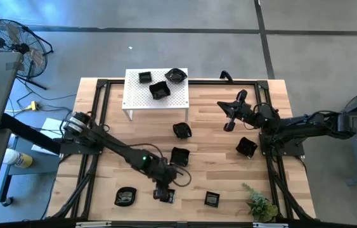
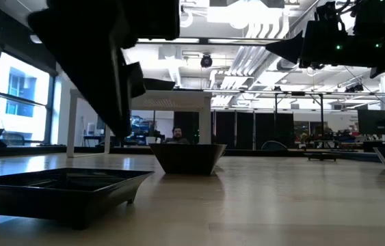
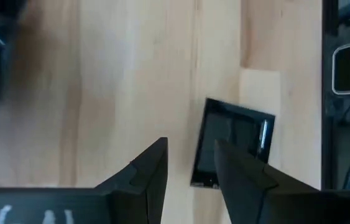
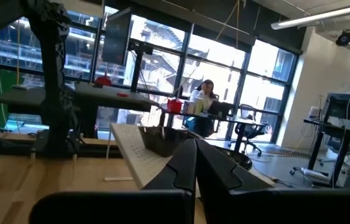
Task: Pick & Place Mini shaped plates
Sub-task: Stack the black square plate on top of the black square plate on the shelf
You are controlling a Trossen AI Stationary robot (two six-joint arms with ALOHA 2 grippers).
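Hovering over a square mini plate [image 3: 234,149] near the table's front edge, left gripper [image 3: 190,165] unclenched; right gripper [image 4: 194,163] clenched, empty.

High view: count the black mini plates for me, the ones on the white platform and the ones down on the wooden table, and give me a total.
Black mini plates on the white perforated platform: 3
Black mini plates on the wooden table: 6
Total: 9
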